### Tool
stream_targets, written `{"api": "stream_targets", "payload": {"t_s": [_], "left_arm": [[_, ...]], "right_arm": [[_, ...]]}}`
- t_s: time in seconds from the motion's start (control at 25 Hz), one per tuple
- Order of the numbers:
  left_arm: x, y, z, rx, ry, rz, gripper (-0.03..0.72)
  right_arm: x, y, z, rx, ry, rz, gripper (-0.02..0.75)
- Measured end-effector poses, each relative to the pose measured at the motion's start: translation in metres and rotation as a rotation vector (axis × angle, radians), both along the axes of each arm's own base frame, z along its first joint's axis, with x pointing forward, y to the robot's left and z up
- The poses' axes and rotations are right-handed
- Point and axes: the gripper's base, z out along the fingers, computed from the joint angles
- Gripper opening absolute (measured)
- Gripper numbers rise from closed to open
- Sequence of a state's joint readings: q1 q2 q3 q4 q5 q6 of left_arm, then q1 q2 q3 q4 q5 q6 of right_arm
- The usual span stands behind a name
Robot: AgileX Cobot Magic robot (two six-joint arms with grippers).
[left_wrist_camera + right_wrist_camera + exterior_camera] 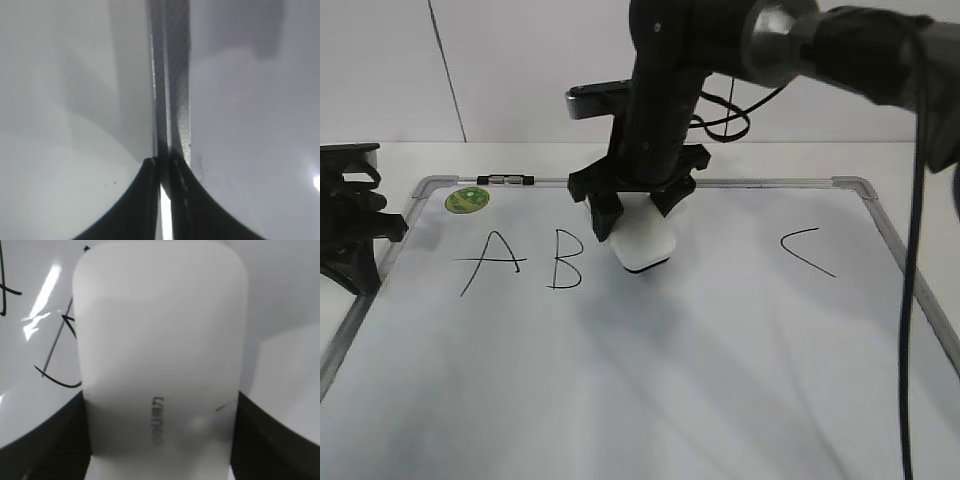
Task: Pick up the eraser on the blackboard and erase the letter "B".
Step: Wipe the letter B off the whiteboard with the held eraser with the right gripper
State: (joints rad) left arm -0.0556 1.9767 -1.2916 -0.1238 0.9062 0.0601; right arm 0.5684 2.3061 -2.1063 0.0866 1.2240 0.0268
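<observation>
My right gripper point(638, 212) is shut on the white eraser point(642, 245), holding it tilted just right of the letter "B" point(563, 264) on the blackboard point(650, 380). In the right wrist view the eraser point(160, 350) fills the frame between the black fingers, with strokes of the "B" point(55, 365) at its left. I cannot tell whether the eraser's felt base touches the board. My left gripper point(350, 235) rests at the board's left edge; in the left wrist view its jaws point(165, 172) are shut and empty over the board's frame point(172, 75).
The letter "A" point(490, 262) lies left of the "B" and the "C" point(807, 250) is at the right. A round green magnet point(467, 199) and a marker point(506, 181) sit at the board's top left. A cable point(912, 300) hangs at the right.
</observation>
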Motion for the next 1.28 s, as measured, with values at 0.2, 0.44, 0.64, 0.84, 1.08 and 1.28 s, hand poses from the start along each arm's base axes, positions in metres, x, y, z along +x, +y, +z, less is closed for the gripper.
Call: {"api": "stream_targets", "payload": {"t_s": [0.2,0.44,0.64,0.84,1.08,1.28], "left_arm": [[0.000,0.000,0.000,0.000,0.000,0.000,0.032],[0.000,0.000,0.000,-0.001,0.000,0.001,0.032],[0.000,0.000,0.000,-0.001,0.000,0.001,0.032],[0.000,0.000,0.000,-0.001,0.000,0.001,0.032],[0.000,0.000,0.000,-0.001,0.000,0.001,0.032],[0.000,0.000,0.000,-0.001,0.000,0.001,0.032]], "right_arm": [[0.003,0.027,-0.019,0.002,-0.009,0.056,0.552],[0.003,0.038,-0.040,-0.017,0.002,0.087,0.549],[0.004,0.038,-0.041,-0.024,-0.003,0.088,0.547],[0.003,0.039,-0.041,-0.013,0.007,0.100,0.547],[0.000,0.044,-0.041,-0.024,-0.003,0.140,0.547],[-0.014,0.061,-0.042,-0.070,-0.035,0.199,0.547]]}}
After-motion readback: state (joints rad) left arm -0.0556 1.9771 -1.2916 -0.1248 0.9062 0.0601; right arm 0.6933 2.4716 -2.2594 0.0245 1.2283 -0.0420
